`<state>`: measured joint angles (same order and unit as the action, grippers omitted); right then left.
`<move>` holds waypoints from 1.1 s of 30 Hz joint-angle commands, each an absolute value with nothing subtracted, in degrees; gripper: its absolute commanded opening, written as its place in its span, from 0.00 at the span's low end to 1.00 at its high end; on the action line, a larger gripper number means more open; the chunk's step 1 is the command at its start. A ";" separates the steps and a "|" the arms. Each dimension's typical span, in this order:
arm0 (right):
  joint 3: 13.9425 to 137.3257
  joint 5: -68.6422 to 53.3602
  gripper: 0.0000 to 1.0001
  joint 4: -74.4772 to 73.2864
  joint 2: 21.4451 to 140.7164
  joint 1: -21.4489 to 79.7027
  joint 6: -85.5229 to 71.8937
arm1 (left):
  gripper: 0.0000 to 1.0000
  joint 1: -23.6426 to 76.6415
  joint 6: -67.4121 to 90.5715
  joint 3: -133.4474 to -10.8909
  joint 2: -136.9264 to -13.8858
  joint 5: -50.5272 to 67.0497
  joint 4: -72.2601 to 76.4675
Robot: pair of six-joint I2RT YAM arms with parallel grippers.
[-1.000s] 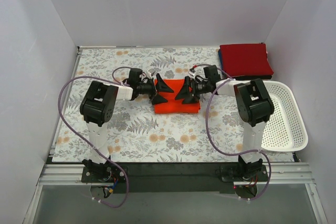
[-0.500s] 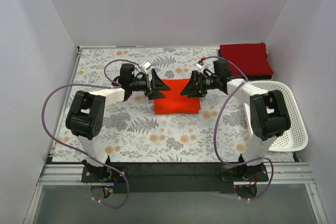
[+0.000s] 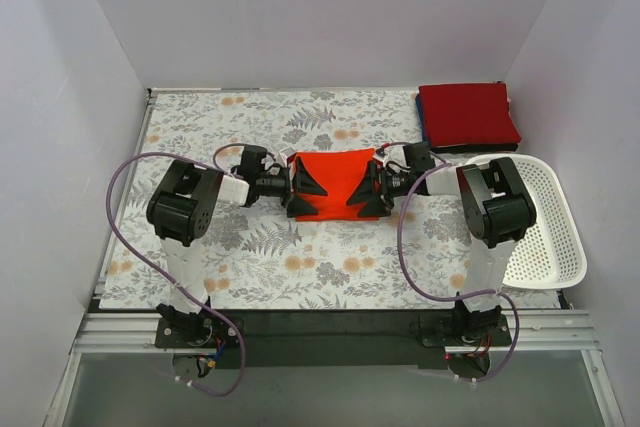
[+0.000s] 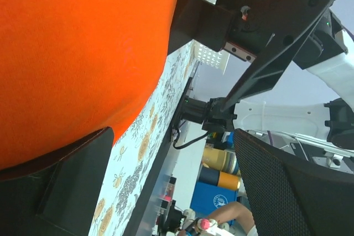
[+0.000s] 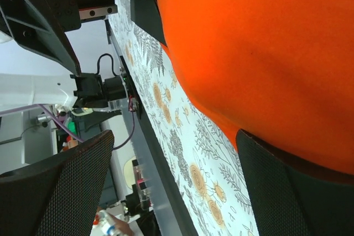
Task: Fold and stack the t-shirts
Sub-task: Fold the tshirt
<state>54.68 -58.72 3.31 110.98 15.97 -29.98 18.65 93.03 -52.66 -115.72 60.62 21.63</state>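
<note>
Overhead alone shows crimson shirt [image 3: 468, 115], orange-red shirt [image 3: 335, 175] fills both wrist views

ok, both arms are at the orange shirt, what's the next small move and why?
Probably close both jaws on the orange-red shirt: they stand open at its left and right edges, low on the floral cloth. It looks folded, and the crimson shirt lies far right.

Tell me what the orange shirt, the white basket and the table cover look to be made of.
Orange-red t-shirt: soft matte fabric, likely cotton; it lies folded with rounded, limp edges. Basket: rigid white plastic, probably; evenly perforated walls, smooth rim. Table cover: thin printed cloth, seemingly; flat floral pattern, no shine.
</note>
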 commanded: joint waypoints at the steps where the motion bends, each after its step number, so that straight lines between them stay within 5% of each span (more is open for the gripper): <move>1: 56.07 -50.71 0.98 -3.42 111.89 14.06 -21.28 | 0.91 17.58 89.22 -53.08 -114.80 55.98 16.53; 10: 58.10 -54.67 0.98 -5.72 98.18 16.52 -22.24 | 0.92 20.22 77.19 -55.81 -99.94 58.80 6.87; 25: 52.03 -50.10 0.98 -7.63 107.76 15.47 -12.31 | 0.90 15.74 76.91 -55.02 -111.37 54.93 1.95; 33: 61.07 -49.41 0.98 -19.42 91.16 13.01 -7.56 | 0.86 15.29 55.04 -65.62 -99.14 51.87 -16.68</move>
<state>55.07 -52.82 -14.66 99.48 14.06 -11.90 15.40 66.59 -59.09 -105.93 55.70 -7.81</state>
